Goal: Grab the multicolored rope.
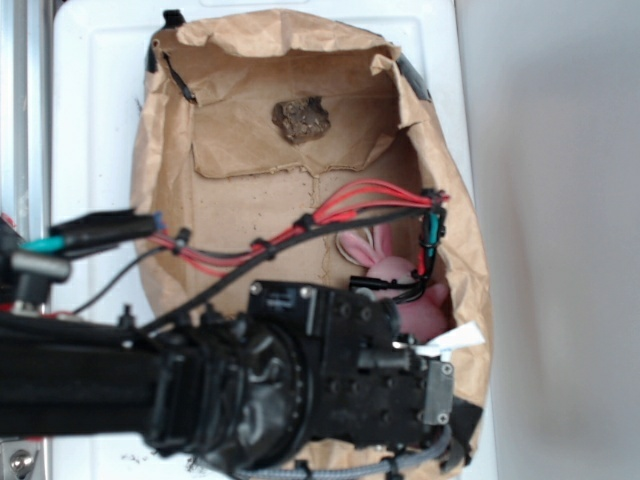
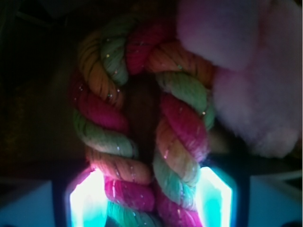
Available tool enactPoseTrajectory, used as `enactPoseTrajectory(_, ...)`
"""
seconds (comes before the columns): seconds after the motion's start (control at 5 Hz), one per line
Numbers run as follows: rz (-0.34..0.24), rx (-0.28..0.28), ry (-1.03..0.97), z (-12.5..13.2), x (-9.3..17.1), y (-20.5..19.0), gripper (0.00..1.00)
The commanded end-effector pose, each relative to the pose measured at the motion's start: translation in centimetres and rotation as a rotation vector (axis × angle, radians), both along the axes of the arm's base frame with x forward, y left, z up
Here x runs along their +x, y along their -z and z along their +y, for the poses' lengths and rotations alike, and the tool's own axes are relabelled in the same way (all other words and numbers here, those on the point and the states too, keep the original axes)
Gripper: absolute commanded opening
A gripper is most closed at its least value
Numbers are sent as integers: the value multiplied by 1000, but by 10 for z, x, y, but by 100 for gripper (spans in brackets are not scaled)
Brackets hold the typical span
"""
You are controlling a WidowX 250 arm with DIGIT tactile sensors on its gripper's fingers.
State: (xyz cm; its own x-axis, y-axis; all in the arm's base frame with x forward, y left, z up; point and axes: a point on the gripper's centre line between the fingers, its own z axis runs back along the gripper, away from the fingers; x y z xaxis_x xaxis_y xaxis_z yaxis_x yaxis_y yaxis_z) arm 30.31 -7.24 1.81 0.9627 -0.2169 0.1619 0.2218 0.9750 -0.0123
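I am looking down from the outside camera, and on the left my big black arm is reaching across into the brown paper bag (image 1: pixel 210 180). Further right, a pink bunny (image 1: pixel 395 270) is peeking out past the arm. I am not seeing the rope in this view at all (the arm is covering that spot).

Now I am looking through the wrist camera. On the left, one glowing finger (image 2: pixel 87 198) is sitting at the rope's edge. In the middle, the multicolored rope (image 2: pixel 142 123) is lying folded into a loop, with both strands running up and away from me, and the two strands are passing down between my fingers. On the right, the other finger is glowing too, and the bunny is pressing against the rope higher up.

My gripper (image 2: pixel 150 201) is standing with its fingers apart, one on each side of the rope. I think squeezing is the next job, and the rope is lined up well for it.
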Motion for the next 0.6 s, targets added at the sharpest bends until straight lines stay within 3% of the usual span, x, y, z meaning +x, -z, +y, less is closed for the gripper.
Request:
enactPoseTrajectory(0.0,-51,-25,-31,14,-10,-18,0)
enactPoseTrajectory(0.4,-114,-12,-132,39,-17,-52,0)
